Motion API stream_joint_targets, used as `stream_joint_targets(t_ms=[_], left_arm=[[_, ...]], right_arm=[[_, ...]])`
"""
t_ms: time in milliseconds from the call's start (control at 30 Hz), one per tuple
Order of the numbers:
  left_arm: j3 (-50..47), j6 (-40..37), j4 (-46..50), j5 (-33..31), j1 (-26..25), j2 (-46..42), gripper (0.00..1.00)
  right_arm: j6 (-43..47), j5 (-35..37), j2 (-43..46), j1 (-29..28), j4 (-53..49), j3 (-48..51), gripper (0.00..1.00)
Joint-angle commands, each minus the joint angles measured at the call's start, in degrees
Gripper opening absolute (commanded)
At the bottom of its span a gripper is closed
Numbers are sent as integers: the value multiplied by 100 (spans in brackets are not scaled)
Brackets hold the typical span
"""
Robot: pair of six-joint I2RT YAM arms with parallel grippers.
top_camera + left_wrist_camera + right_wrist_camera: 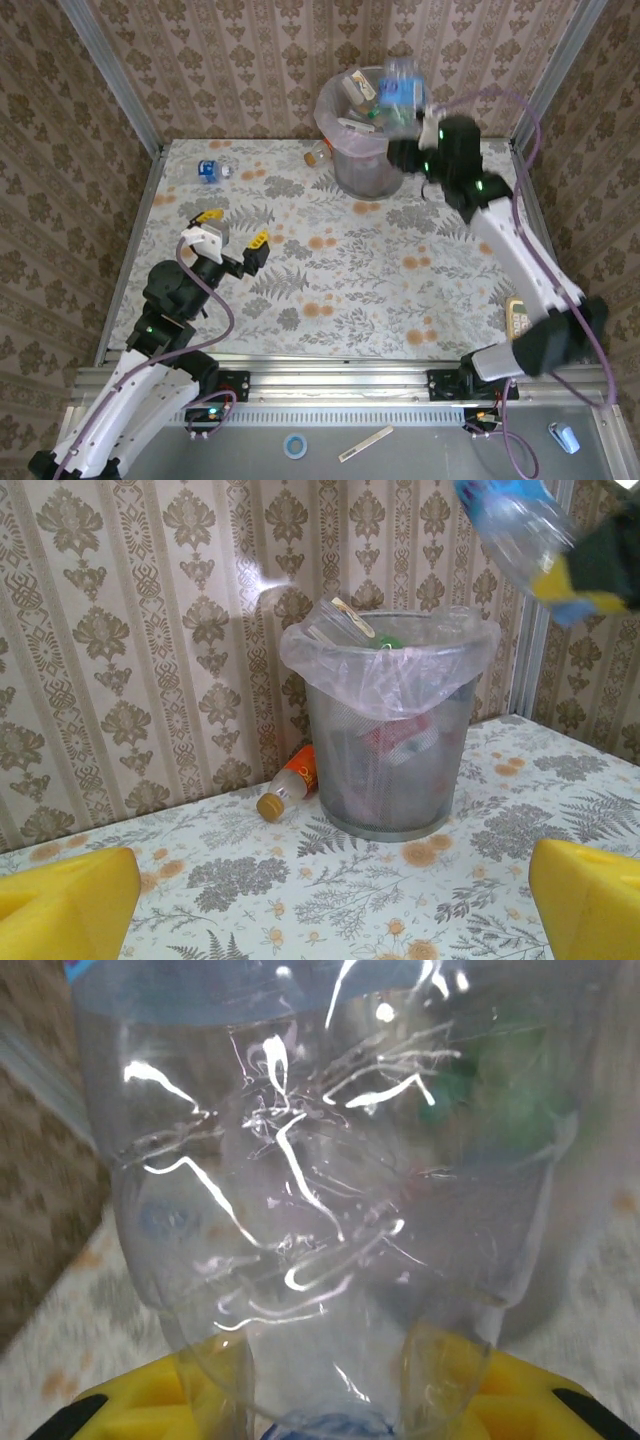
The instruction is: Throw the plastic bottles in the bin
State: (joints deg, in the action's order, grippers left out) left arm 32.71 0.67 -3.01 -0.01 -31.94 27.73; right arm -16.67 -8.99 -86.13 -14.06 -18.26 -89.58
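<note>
Right gripper [410, 128] grips a clear bottle [400, 92]; bin [360, 168] sits just below it. Left gripper [232, 228] stands fully open, empty.

Even bright light, soft shadows; glare streaks on bottle [300, 1210] (right wrist view), background blurred.

WALL: beige wallpaper panels [130, 650], brown damask-and-stripe pattern | TABLE: white tabletop [350, 270], grey fern and orange flower print | BIN: round grey waste bin [345, 780], translucent pinkish-white liner | BOTTLES: clear plastic bottle with blue label [400, 92]; clear lying bottle with orange label [295, 780], tan cap | ARM: left gripper [233, 227], yellow fingertips
</note>
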Motion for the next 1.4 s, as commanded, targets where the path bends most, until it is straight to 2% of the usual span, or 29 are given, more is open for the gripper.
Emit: stream_joint_targets(t_ms=[0, 67, 133, 333, 800, 967, 1100, 1233, 1367], left_arm=[[217, 253, 69, 101, -5, 75, 100], [209, 309, 143, 115, -5, 82, 100], [181, 345, 235, 115, -5, 50, 100], [192, 389, 429, 151, -5, 40, 100], [323, 625, 399, 238, -11, 110, 100], [431, 719, 338, 508, -14, 431, 100], [755, 885, 461, 533, -22, 1054, 100], [1422, 1164, 980, 354, 70, 2000, 100], [2066, 1639, 1217, 1018, 501, 3075, 100]], right_arm=[[62, -817, -1334, 245, -673, -1754, 53], [5, -872, -1977, 257, -1393, -2717, 65], [-2, -835, -2226, 276, -1639, -3080, 77], [-21, -846, -1620, 330, -1588, -2595, 90], [22, -1113, 336, 357, -1533, -629, 100], [1, -1103, 820, 455, -1663, -163, 100], [-88, -1018, 1098, 592, -1750, 170, 100], [-217, -1027, 1312, 690, -1786, 527, 100], [-310, -1242, 1512, 686, -1751, 939, 100]])
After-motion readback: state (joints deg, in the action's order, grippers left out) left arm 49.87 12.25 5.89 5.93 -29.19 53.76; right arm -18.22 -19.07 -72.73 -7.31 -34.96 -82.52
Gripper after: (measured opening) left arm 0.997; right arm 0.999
